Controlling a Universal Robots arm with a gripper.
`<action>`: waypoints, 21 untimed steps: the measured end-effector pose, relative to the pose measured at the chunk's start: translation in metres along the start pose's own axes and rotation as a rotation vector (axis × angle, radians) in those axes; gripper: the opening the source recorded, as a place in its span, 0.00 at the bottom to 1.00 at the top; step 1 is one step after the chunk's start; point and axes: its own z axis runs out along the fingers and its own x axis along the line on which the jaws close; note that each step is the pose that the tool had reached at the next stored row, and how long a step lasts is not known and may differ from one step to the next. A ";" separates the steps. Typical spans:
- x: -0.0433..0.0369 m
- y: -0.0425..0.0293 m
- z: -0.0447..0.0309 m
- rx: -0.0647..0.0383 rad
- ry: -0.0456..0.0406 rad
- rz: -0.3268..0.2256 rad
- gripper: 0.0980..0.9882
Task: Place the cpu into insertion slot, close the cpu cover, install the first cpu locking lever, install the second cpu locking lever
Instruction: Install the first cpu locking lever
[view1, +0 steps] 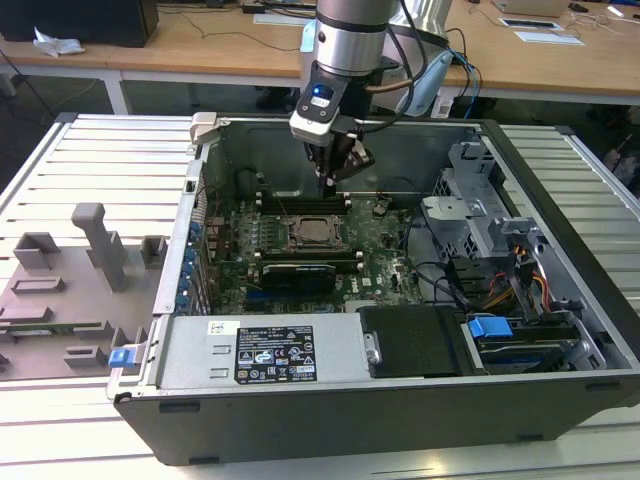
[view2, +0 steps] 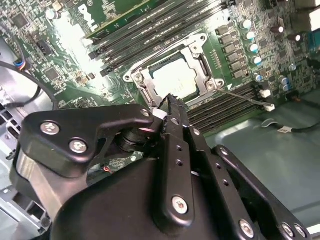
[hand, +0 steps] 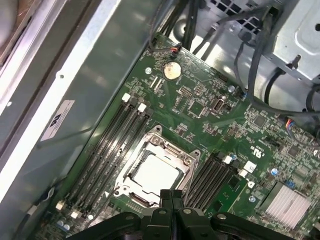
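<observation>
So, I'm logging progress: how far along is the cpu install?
Done: the cpu is seated, with the cover down over it. In hand: the shut gripper hovers at the cover's edge, holding nothing. Left: locking; one lever looks unlatched.

Exterior view: off-arm, high, angled down into the open computer case (view1: 330, 400), whole case in frame. Both wrist views sit close above the motherboard (hand: 200, 107), looking down past the gripper (view2: 171, 100). Both wrist views share the cpu (hand: 155, 175) and cpu cover (hand: 165, 147).
</observation>
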 end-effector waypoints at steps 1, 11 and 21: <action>0.0000 0.0000 0.0000 0.000 -0.0011 -0.015 0.01; 0.0000 0.0000 0.0000 -0.004 -0.0107 -0.151 0.01; 0.0000 0.0000 0.0000 -0.009 -0.0222 -0.311 0.01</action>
